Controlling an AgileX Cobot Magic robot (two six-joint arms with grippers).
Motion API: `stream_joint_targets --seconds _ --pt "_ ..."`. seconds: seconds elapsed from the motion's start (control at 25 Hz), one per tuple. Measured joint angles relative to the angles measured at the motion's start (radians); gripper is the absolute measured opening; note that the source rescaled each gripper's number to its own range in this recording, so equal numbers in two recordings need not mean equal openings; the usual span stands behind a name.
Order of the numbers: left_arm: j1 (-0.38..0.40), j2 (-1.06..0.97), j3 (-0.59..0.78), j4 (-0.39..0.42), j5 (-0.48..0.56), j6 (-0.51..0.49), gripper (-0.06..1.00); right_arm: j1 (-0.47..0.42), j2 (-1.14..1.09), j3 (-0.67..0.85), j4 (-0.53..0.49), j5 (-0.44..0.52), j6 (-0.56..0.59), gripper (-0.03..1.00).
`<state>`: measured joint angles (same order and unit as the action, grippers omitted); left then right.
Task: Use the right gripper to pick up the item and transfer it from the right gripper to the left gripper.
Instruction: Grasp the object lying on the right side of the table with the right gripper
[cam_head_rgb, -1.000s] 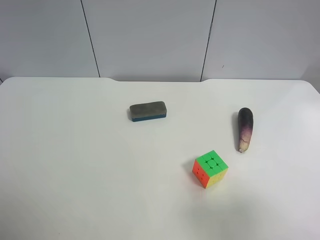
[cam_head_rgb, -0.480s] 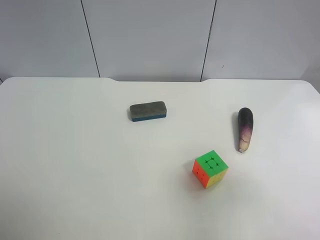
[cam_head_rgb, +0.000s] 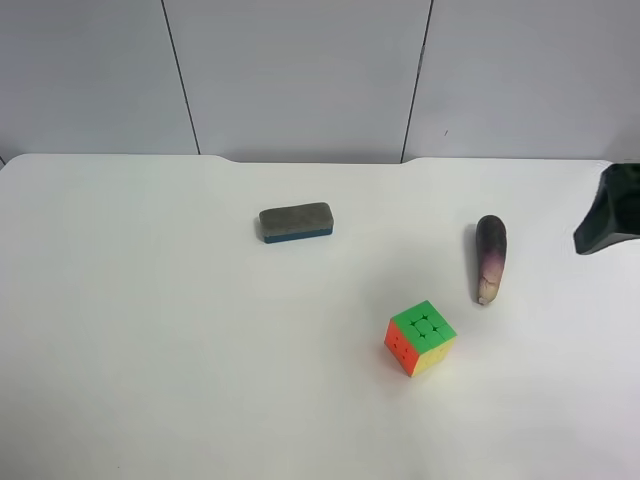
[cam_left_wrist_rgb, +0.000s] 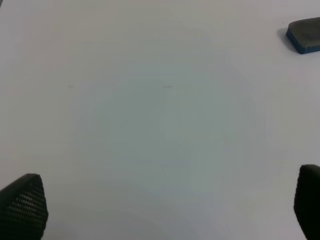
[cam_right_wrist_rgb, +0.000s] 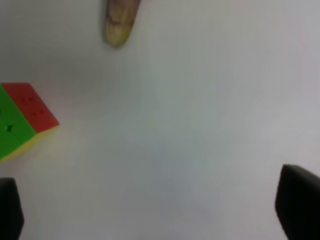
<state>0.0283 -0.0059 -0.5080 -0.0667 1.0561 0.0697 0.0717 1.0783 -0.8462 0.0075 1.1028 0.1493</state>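
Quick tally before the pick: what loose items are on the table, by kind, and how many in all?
Eggplant: 1
Eraser block: 1
Puzzle cube: 1
Total: 3
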Motion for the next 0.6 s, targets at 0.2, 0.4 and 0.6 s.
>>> stream_joint_targets --seconds 0.2,0.4,0.6 --pt "0.0 0.0 0.0 0.0 0.0 0.0 1.0 0.0 0.171 0.0 0.0 -0.081 0.008 1.0" --pt "0.0 0.0 0.0 0.0 0.0 0.0 1.0 0.0 0.308 0.0 -0.001 -0.167 0.011 1.0" --pt "0.0 0.0 0.0 0.0 0.0 0.0 1.0 0.0 0.443 0.0 -0.001 -0.258 0.009 1.0"
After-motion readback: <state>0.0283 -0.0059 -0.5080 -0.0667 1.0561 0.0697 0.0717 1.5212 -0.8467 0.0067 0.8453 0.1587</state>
